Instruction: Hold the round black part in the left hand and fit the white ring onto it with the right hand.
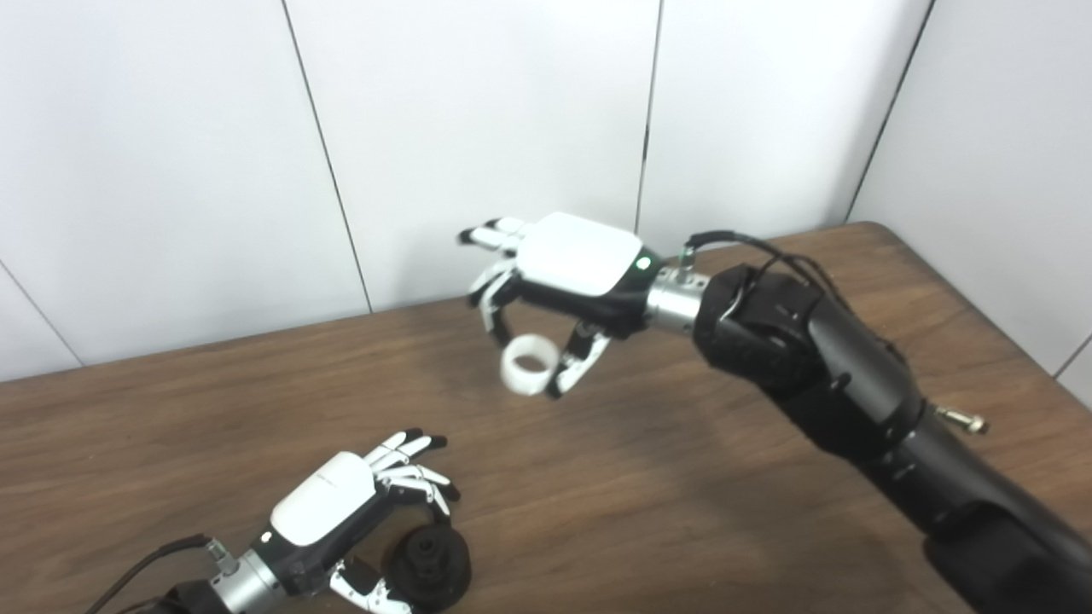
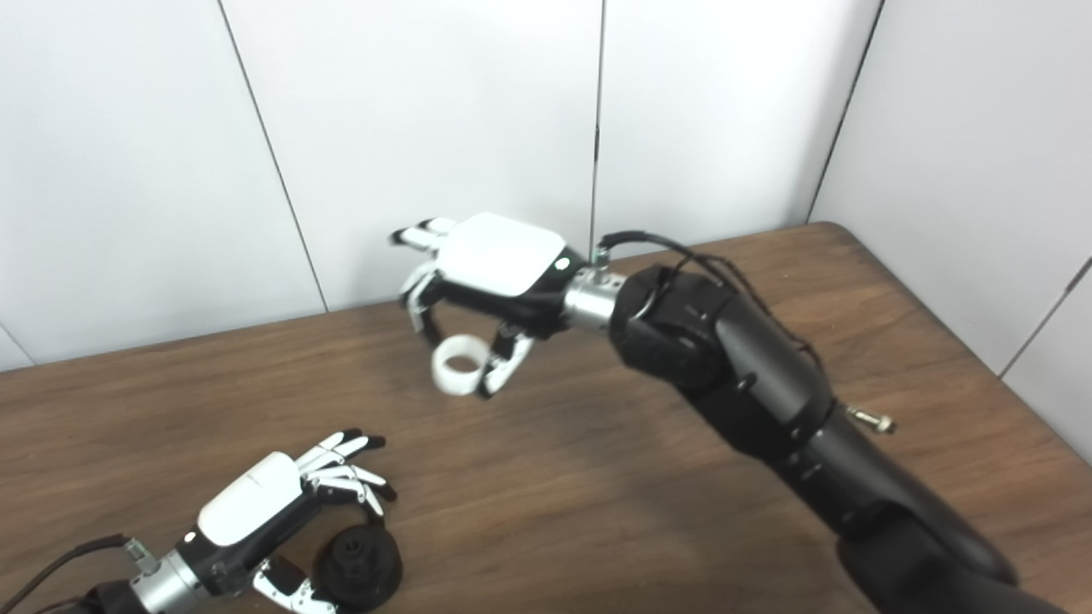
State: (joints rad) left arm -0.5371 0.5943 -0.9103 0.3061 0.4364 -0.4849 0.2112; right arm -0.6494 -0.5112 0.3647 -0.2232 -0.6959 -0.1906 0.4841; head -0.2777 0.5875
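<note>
**Ring pinched aloft, black part half-cupped on the bench**

The right hand (image 1: 580,264) hangs above the bench (image 1: 682,477) with the white ring (image 1: 529,365) pinched between the thumb and one curled finger, its bore open toward the cameras; the remaining fingers (image 1: 490,234) stick out straight beyond it. The ring looks like stiff, light plastic with a smooth wall, so it may slip or twist in a two-point pinch. Holding it by the outer wall, as here, leaves the bore free for fitting.

The round black part (image 1: 429,558) rests on the bench just under the left hand (image 1: 328,507), between the thumb on the near side and the fingers (image 1: 409,465) arched above it. Those fingers are spread and only loosely curled. Whether any of them touch the part cannot be told, so I judge it not yet firmly held. It seems rigid and heavier than the ring, best gripped around its broad rim, leaving the raised centre exposed.

The part's black surface swallows detail, its near side sits behind the thumb, and the left arm is cut off by the frame.
</note>
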